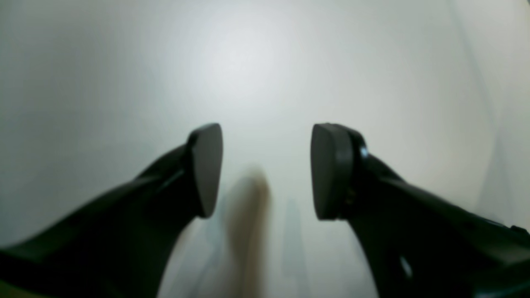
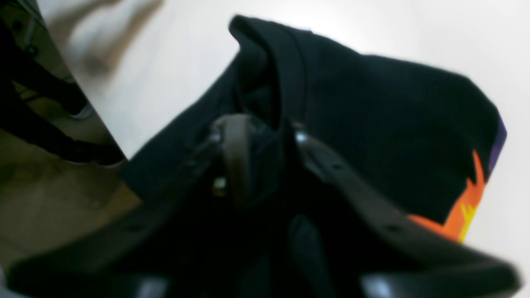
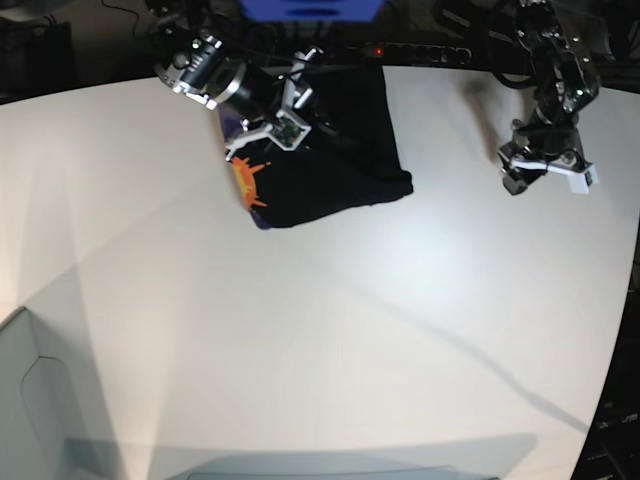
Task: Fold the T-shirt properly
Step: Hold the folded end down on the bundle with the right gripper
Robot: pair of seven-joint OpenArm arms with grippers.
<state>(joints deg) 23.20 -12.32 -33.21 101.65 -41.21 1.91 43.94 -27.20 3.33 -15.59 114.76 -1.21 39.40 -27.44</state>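
The T-shirt [image 3: 345,165] lies as a folded black bundle at the far middle of the white table [image 3: 300,330], its orange sunburst print [image 3: 247,178] at the bundle's left edge. My right gripper [image 3: 305,120] hovers well above the bundle's far left part. In the right wrist view its jaws [image 2: 267,140] stand apart, with a raised ridge of the T-shirt [image 2: 372,103] seen through the gap and the print [image 2: 468,211] at the right. My left gripper [image 3: 520,178] hovers open over bare table to the right; nothing lies between its fingers [image 1: 267,169].
The table's far edge runs just behind the shirt, with a power strip [image 3: 420,50], cables and a blue object [image 3: 310,8] beyond it. A grey box [image 3: 20,400] stands at the near left corner. In the right wrist view, the table edge [image 2: 103,124] drops to cables and floor.
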